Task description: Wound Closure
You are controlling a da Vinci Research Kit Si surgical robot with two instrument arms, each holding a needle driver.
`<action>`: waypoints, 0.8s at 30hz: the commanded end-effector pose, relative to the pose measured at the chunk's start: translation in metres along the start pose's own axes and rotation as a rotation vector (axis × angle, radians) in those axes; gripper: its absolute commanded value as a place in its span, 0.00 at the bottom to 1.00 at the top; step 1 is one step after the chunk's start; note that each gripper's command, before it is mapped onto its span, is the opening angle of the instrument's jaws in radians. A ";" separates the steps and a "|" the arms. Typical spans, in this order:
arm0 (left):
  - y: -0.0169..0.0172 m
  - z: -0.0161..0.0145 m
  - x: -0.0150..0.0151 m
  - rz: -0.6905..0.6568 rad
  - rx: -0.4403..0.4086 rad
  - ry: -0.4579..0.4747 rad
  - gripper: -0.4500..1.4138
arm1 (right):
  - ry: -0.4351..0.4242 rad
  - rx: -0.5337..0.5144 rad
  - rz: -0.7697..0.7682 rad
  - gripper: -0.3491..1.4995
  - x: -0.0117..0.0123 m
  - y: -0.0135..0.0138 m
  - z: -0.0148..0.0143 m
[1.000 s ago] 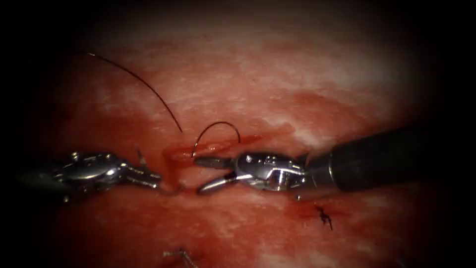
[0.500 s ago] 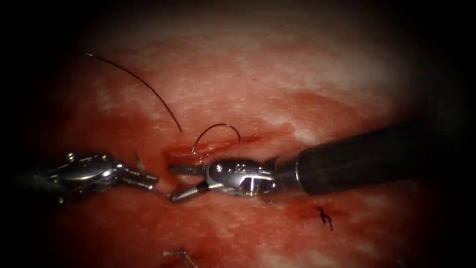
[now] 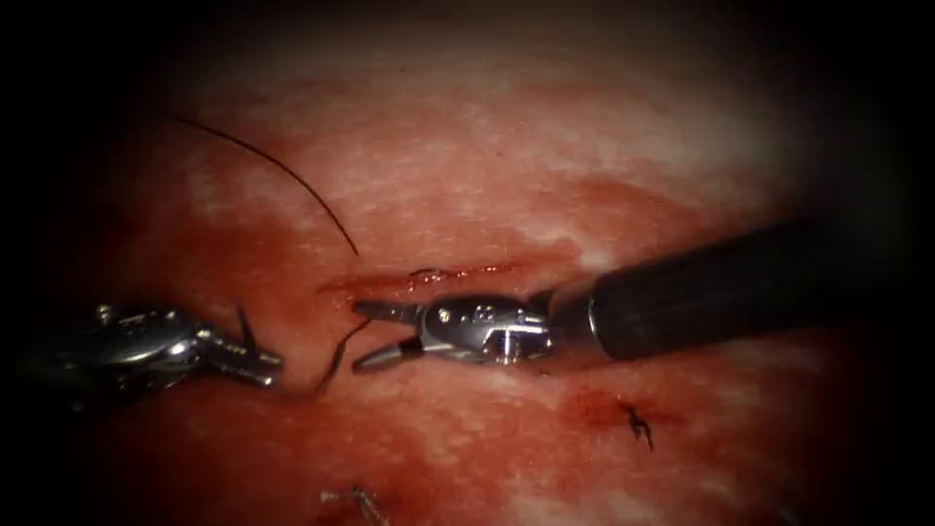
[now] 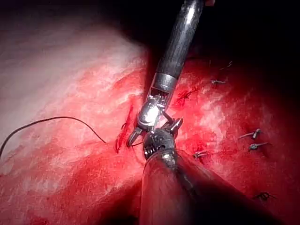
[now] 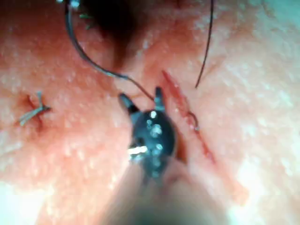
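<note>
My left tool (image 3: pixel 273 365) sits left of the cut (image 3: pixel 467 272), shut on the curved needle (image 3: pixel 326 368). The needle (image 5: pixel 82 54) is out of the tissue (image 3: pixel 487 146) and arcs from the jaws toward the cut's left end. My right tool (image 3: pixel 356 337) comes in from the right and lies just below the cut, open and holding nothing. The thread behind the needle runs between its jaws (image 5: pixel 140 96). A tiny loop of thread (image 3: pixel 426 273) lies on the cut. The free thread tail (image 3: pixel 292 180) curves up and left from the tissue above the cut's left end.
Red fluid covers the tissue around the cut. A tied stitch with cut ends (image 3: pixel 638 424) sits to the lower right, another (image 3: pixel 355 502) at the lower edge. Several more stitches (image 4: pixel 255 133) lie beyond the tools.
My left tool moved left with the needle, pulling thread through; the tall loop over the cut shrank to a tiny one. My right tool moved left along the cut, still open.
</note>
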 end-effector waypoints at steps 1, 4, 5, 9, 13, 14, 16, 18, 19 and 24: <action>0.0000 0.0004 -0.0006 0.003 0.002 -0.002 0.00 | -0.005 0.002 -0.002 0.77 -0.0010 -0.0001 0.0008; 0.0010 0.0001 0.0001 0.014 -0.001 -0.002 0.00 | -0.006 0.000 -0.007 0.77 -0.0015 0.0000 0.0010; 0.0012 0.0000 0.0003 0.019 -0.002 -0.003 0.00 | -0.009 -0.001 -0.007 0.77 -0.0016 0.0000 0.0010; 0.0024 -0.0002 0.0011 0.071 -0.003 -0.004 0.00 | -0.013 -0.005 -0.007 0.77 -0.0018 0.0003 0.0009; 0.0036 0.0001 0.0016 0.179 -0.004 -0.008 0.00 | -0.013 -0.005 -0.013 0.77 -0.0018 0.0003 0.0009; 0.0038 0.0002 0.0018 0.208 0.000 -0.008 0.00 | -0.013 -0.005 -0.013 0.77 -0.0018 0.0003 0.0008; 0.0044 0.0003 0.0021 0.269 0.017 -0.011 0.00 | -0.013 -0.008 -0.007 0.77 -0.0019 0.0004 0.0008; 0.0050 0.0004 0.0024 0.343 0.032 -0.023 0.00 | -0.014 -0.011 -0.007 0.77 -0.0019 0.0004 0.0007; 0.0057 0.0006 0.0027 0.435 0.052 -0.042 0.00 | -0.014 -0.011 -0.001 0.77 -0.0019 0.0004 0.0007; 0.0071 0.0009 0.0033 0.671 0.119 -0.071 0.00 | -0.014 -0.011 0.017 0.77 -0.0018 0.0002 0.0008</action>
